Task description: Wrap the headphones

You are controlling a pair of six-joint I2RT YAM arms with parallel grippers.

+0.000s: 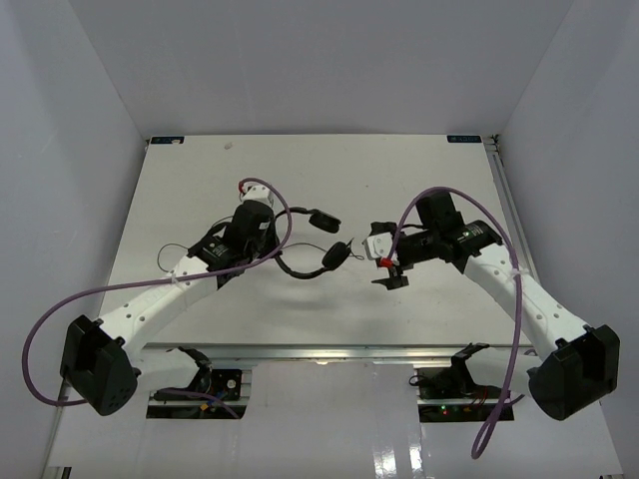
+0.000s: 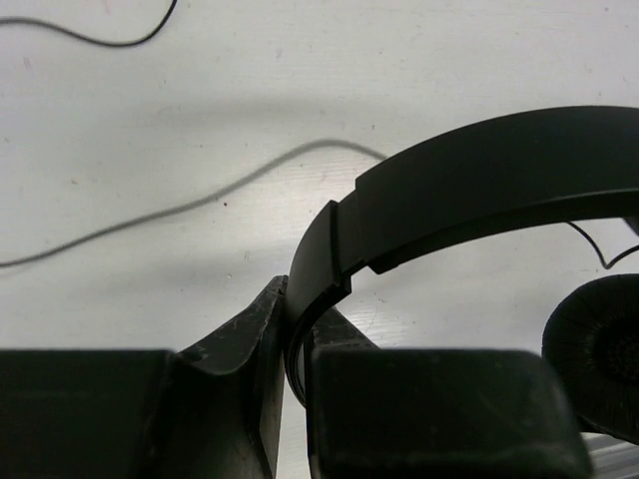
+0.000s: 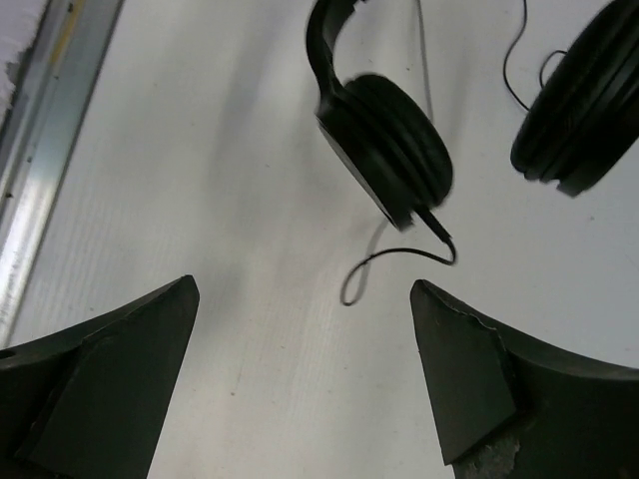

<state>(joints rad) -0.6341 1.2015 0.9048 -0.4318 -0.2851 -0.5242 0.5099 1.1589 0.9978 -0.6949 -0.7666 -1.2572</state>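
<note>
The black headphones are held mid-table. Their thin headband runs up from my left gripper, which is shut on its middle. One round earcup hangs toward the right arm, and the other earcup is farther back. The thin black cord trails left on the table; it also shows in the left wrist view. My right gripper is open and empty, just right of the near earcup. In the right wrist view the gripper faces the near earcup, the cord loop and the second earcup.
Thick purple robot cables loop off both arms. A metal rail runs along the table's near edge and shows in the right wrist view. White walls enclose the left, back and right sides.
</note>
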